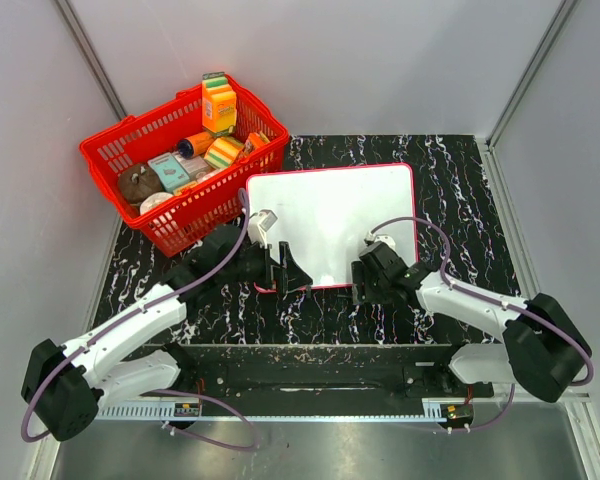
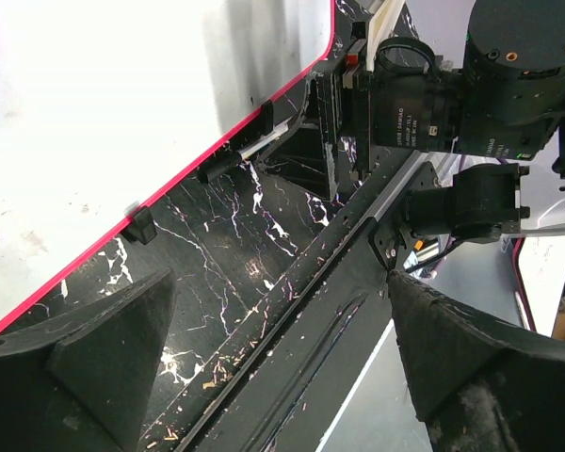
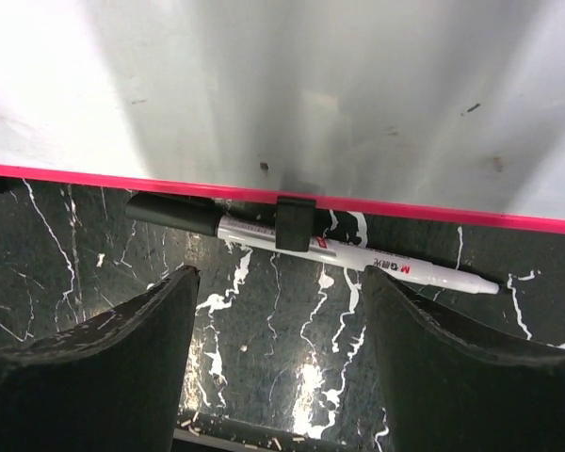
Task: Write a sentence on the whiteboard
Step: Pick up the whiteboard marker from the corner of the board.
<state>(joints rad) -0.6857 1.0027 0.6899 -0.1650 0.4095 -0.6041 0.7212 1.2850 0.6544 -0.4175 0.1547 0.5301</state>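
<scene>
The whiteboard [image 1: 330, 212], white with a thin red-pink frame, lies flat on the black marbled table; its surface [image 3: 292, 85] is blank. A marker [image 3: 358, 256] with a black cap and white barrel sits in a black clip [image 3: 296, 223] on the board's near edge. My right gripper [image 3: 281, 281] is open just short of the marker, both fingertips facing its side, touching nothing. My left gripper [image 2: 278, 282] is wide open and empty over the board's near edge, near its near-left corner [image 1: 270, 280]. In the left wrist view the marker [image 2: 256, 145] and the right wrist [image 2: 424, 94] show ahead.
A red basket [image 1: 120, 150] full of groceries stands at the back left, touching the board's left corner. Grey walls close in the back and both sides. Both grippers [image 1: 285, 270] [image 1: 365, 285] hang close together along the board's near edge.
</scene>
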